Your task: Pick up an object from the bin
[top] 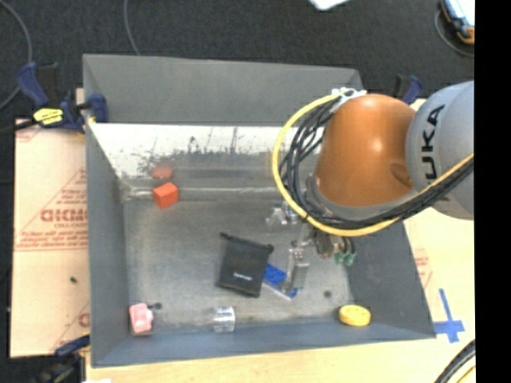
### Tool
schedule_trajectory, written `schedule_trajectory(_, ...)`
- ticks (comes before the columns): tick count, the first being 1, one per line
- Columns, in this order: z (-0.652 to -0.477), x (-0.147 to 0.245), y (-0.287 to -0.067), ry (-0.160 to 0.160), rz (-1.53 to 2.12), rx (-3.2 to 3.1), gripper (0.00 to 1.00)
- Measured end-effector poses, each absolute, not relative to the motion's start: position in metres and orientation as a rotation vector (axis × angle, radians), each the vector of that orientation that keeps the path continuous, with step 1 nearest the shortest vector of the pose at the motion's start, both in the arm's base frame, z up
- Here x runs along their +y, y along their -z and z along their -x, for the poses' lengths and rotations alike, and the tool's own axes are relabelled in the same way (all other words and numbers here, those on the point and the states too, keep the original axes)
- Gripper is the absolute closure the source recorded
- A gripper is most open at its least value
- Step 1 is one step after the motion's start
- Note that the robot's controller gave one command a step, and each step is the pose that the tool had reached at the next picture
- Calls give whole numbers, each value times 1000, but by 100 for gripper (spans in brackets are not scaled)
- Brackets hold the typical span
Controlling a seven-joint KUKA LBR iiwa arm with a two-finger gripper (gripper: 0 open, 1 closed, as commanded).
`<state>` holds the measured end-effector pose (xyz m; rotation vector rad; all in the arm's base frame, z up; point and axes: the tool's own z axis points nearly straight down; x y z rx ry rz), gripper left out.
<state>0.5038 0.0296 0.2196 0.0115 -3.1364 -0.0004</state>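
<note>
None of the things looks lifted yet; the gripper [297, 280] sits low beside the blue piece [275, 276] at lower centre, whether clenched I cannot tell.

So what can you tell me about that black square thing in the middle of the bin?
The black square thing is flat and dark, a bit like a small pouch or wallet, with a tiny pale mark on top. It lies flat on the floor of the bin, near the middle, turned a little askew. A small blue thing sits against its right-hand edge and seems to touch it.
</note>
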Motion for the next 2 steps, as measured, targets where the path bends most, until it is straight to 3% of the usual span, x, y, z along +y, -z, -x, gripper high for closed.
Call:
schedule_trajectory(1, -504, 30, -224, 2, -10, -3143, 0)
schedule_trajectory(2, -539, 47, -165, -1, -356, -3129, 0)
